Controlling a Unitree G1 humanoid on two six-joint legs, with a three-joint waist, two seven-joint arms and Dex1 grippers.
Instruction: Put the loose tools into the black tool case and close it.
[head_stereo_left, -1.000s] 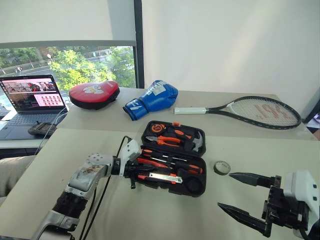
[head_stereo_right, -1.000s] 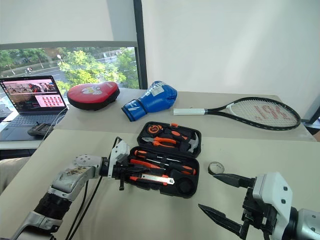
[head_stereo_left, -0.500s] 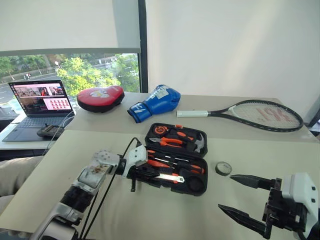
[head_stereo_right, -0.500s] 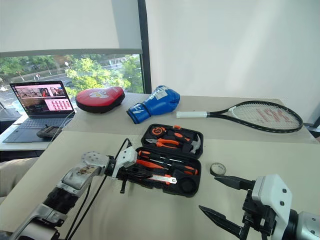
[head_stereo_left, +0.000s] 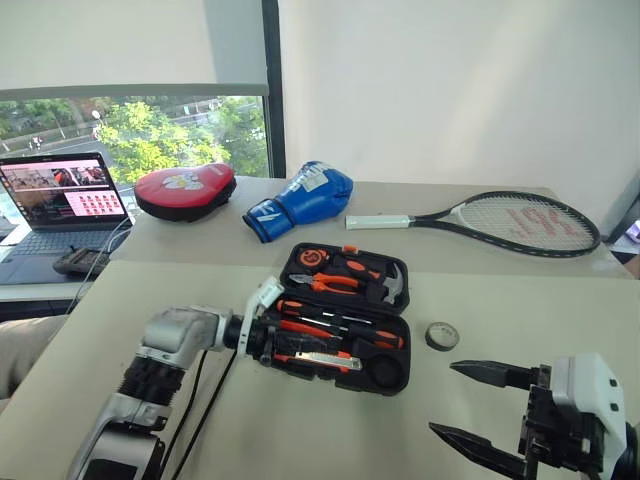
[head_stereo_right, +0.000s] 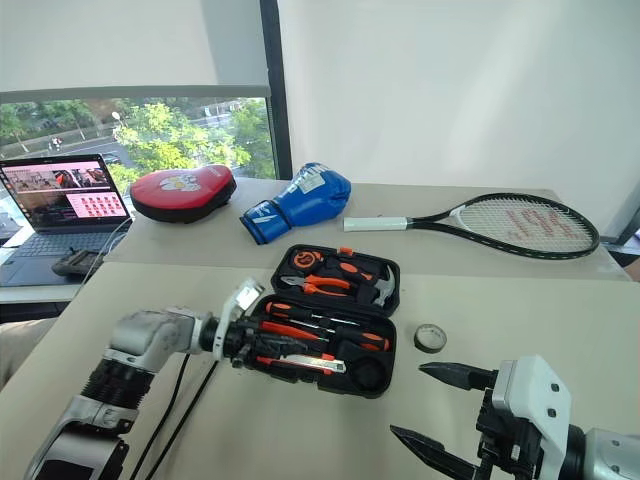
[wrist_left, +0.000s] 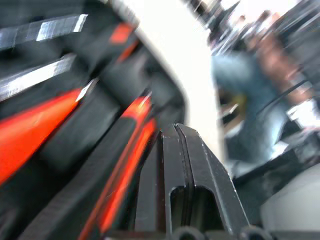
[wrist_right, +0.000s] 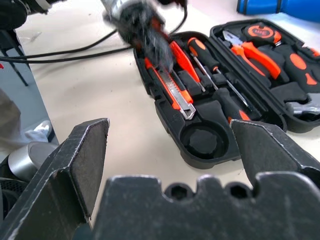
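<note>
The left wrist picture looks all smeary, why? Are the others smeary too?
Left wrist view: motion-smeared close to the tool case. Right wrist view: sharp on the case, but the left gripper is blurred. Both eye views: sharp, evenly daylit.

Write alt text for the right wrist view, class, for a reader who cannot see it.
An open black tool case lies on a pale table with screwdrivers, a utility knife and pliers in its recesses; one round recess is empty. The right claw frames it, wide open. The left claw, blurred, is at the case's left end.
</note>
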